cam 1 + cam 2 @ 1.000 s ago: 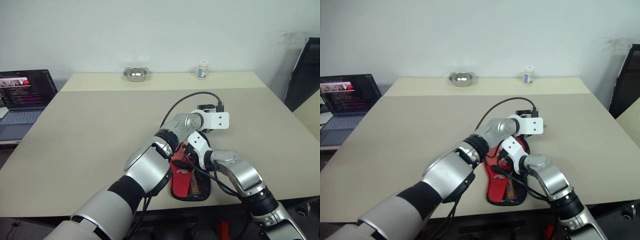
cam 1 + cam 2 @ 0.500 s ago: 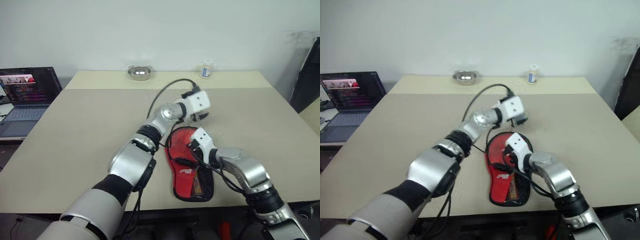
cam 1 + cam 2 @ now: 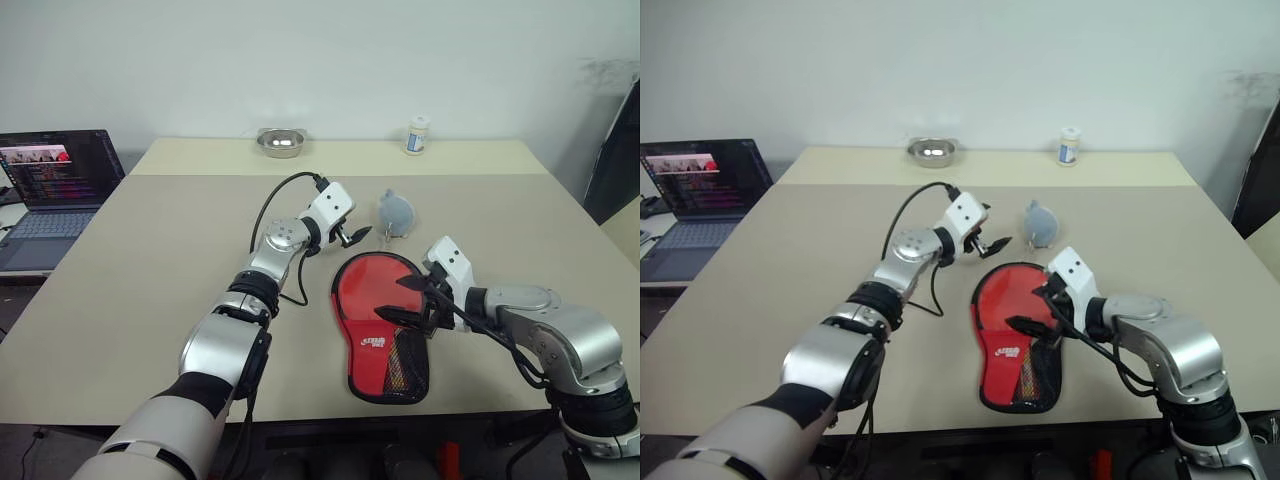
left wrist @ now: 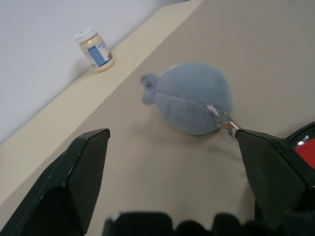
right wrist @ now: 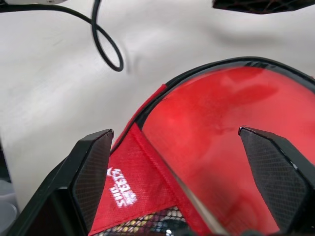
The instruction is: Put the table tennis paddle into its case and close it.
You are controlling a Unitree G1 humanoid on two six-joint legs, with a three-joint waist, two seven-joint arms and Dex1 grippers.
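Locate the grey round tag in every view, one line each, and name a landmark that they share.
Left eye view: grey round tag on the table, just beyond the red case.
Right eye view: same spot.
Left wrist view: centre, between the open claw fingers.
Right wrist view: not in it.
Shared landmark: the small white bottle.

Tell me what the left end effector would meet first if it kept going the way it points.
Probably the grey round tag, lying on the table dead ahead between the open fingers of the left end effector; depth is hard to judge, so it might pass just above it.
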